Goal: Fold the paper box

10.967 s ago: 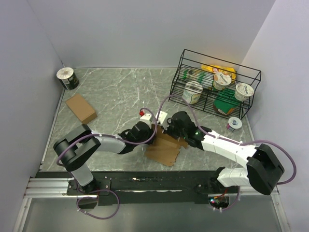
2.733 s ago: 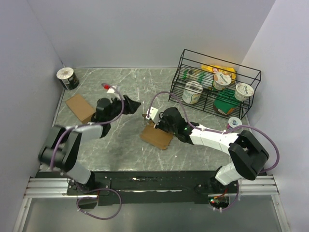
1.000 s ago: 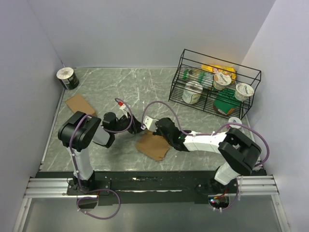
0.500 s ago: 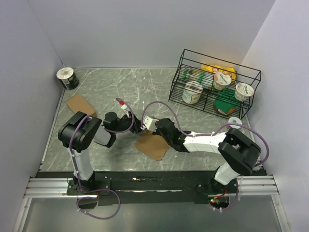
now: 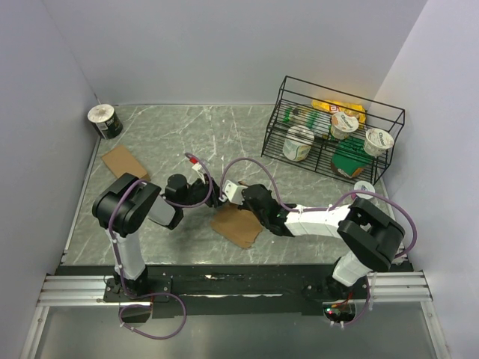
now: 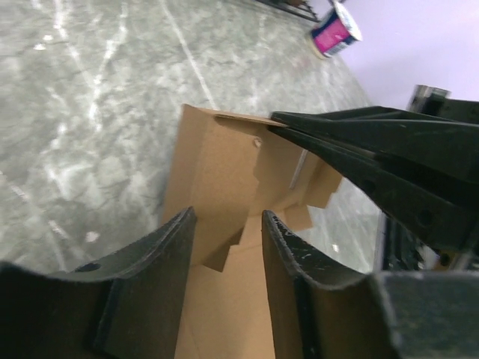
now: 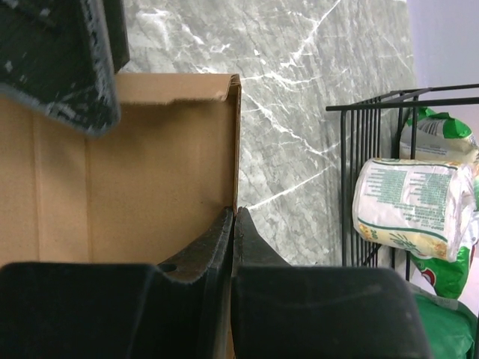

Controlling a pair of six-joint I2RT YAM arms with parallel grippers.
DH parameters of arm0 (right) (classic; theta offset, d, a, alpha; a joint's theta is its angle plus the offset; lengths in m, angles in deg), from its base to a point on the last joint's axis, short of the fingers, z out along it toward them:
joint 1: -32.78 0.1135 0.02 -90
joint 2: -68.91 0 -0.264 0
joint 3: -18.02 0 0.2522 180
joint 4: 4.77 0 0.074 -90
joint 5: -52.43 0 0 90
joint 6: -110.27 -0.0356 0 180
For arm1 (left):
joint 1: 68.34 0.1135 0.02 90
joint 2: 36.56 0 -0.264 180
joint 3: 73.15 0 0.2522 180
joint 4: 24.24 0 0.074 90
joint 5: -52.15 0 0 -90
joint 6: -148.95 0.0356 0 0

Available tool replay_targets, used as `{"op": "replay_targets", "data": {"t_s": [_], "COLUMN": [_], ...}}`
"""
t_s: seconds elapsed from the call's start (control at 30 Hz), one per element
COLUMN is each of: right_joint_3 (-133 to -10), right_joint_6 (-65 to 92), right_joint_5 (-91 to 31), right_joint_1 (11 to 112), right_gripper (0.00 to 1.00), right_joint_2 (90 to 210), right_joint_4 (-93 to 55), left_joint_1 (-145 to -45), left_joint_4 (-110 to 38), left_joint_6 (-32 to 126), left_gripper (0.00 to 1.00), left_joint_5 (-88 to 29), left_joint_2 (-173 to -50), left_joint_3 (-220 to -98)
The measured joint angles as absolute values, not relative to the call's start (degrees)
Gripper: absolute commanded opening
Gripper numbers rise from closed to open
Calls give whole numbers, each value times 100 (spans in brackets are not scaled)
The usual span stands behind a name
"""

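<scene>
- The paper box point(image 5: 238, 226) lies on the gray marble table point(image 5: 187, 134), near the front edge at about the middle, with both grippers at its far edge.
- It is not yet a closed box: the left wrist view shows a brown sheet with notches, cut-outs and flaps point(image 6: 224, 179).
- The right gripper point(image 7: 233, 221) has its two fingers pressed together on a thin edge of the cardboard, which runs straight up from the fingertips in its own view.
- The left gripper point(image 6: 224, 218) is low over the same sheet. Its fingers point(image 6: 176, 247) stand apart, with a clear gap and cardboard showing between them. I cannot tell whether they touch the sheet.
- One left finger also shows at the top left of the right wrist view, over the cardboard.
- A second, fully formed brown box point(image 5: 126, 161) lies well apart on the left side of the table.
- A dark can point(image 5: 105, 120) stands in the far left corner.
- A black wire rack point(image 5: 340, 93) at the far right holds cups and packets.
- A small pink cup point(image 5: 364, 191) sits on the table just in front of the rack.
</scene>
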State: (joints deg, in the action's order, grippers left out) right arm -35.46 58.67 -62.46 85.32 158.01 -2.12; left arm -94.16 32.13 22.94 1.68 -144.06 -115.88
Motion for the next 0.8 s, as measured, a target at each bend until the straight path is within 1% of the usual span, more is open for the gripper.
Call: {"op": "replay_targets", "data": {"t_s": [0.1,0.2,0.23,0.3,0.43,0.5,0.6,0.8], "right_joint_3": [-3533,-3498,-3478,-3443,-3354,-3323,-3275,-3105], "right_joint_6": [5851,5823,5808,5805,5829,5851,5880,6009], "right_joint_5": [-6237,-6211,-6202,-6202,-6209,-6204,-6176,-6036], "right_joint_1": [8532,8532,8538,8545,8560,8567,8573,8586], "right_gripper": [0,0,0,0,0,0,0,0], "right_joint_2": [15798,15792,15790,15785,15774,15763,15704,15495], "right_joint_4": [-208,-166,-147,-103,33,87,140,299], "left_joint_1": [-9418,-9418,-9414,-9366,-9112,-8940,-8667,-8341], "left_joint_4": [3047,2876,2835,2769,2870,2994,3051,2437], "left_joint_6": [2392,2488,2506,2523,2473,2414,2360,2451], "left_gripper": [45,47,52,55,71,72,72,72], "left_joint_5": [-27,-221,-261,-302,-206,-110,39,-230], "left_joint_2": [-14402,-14380,-14361,-14282,-14011,-13871,-13633,-13314], "left_joint_3": [-11597,-11606,-11606,-11606,-11531,-11433,-11267,-11282]}}
